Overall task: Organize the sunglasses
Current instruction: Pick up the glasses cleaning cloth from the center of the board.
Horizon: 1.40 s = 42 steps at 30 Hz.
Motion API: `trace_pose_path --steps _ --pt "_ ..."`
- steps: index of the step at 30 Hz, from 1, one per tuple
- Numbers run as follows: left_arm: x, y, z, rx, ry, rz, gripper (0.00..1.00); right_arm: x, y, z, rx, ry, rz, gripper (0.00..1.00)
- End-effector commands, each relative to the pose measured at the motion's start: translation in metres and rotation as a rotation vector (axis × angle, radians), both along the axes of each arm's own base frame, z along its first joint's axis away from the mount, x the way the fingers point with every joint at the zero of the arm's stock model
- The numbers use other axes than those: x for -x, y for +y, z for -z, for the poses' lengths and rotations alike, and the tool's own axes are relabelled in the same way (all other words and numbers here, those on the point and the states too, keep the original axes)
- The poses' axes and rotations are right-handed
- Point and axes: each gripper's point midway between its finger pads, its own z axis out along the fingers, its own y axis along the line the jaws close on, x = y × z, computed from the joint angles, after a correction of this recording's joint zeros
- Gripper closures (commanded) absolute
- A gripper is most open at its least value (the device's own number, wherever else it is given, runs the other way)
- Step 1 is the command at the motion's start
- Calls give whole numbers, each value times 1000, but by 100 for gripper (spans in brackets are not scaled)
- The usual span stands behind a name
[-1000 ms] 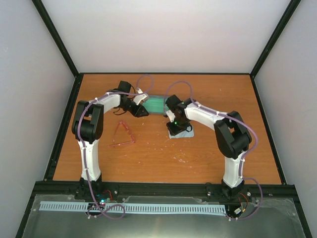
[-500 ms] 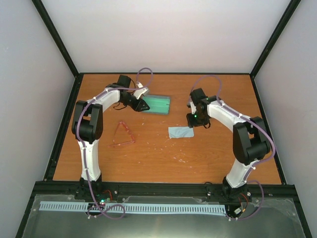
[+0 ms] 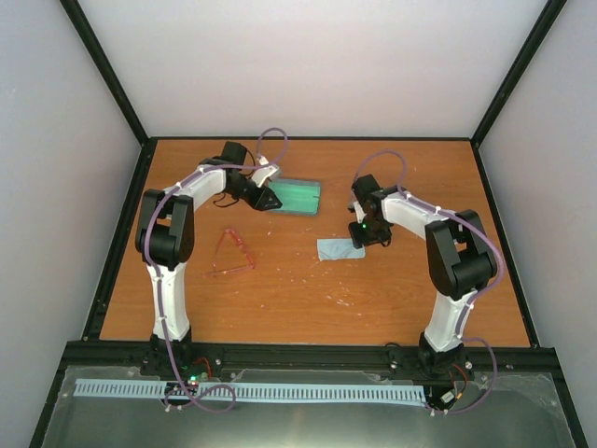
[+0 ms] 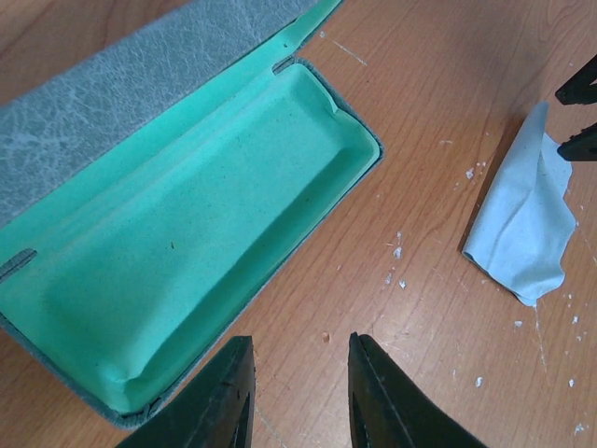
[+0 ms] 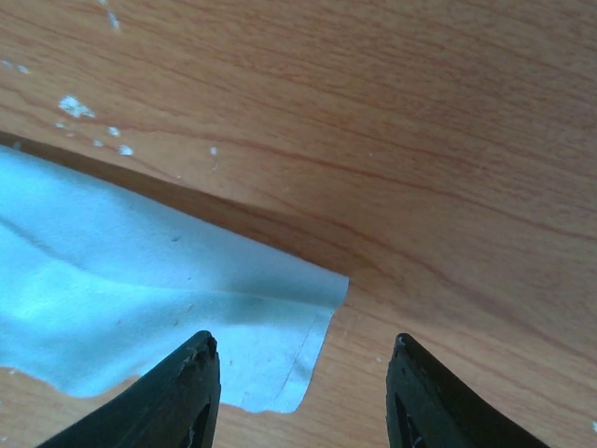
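Observation:
The red-pink sunglasses [image 3: 230, 254] lie on the table, left of middle, seen only from above. The grey-blue case [image 3: 297, 197] lies open with its green lining up; it also shows in the left wrist view [image 4: 177, 243]. My left gripper [image 3: 270, 200] is open and empty at the case's left end, its tips [image 4: 298, 387] over bare wood beside the case's rim. The light-blue cloth [image 3: 338, 249] lies flat on the table. My right gripper [image 3: 362, 235] is open and empty, low over the cloth's right corner [image 5: 159, 308].
The cloth also shows at the right edge of the left wrist view [image 4: 527, 219]. Small white flecks [image 3: 340, 301] dot the wooden table [image 3: 280, 308]. Black frame rails [image 3: 121, 233] border the table on all sides.
My right arm swung away to the right off the cloth, then came back left and down to its right corner. The left gripper shifted slightly at the case's end.

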Motion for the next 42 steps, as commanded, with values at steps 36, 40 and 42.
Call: trace_pose_path --steps 36,40,42 --pt "57 -92 35 -98 52 311 59 -9 4 38 -53 54 -23 97" --pt "65 -106 42 -119 56 338 59 -13 7 37 -65 51 -22 97" --pt "68 -111 46 -130 64 346 59 -15 8 37 -70 53 -22 97"
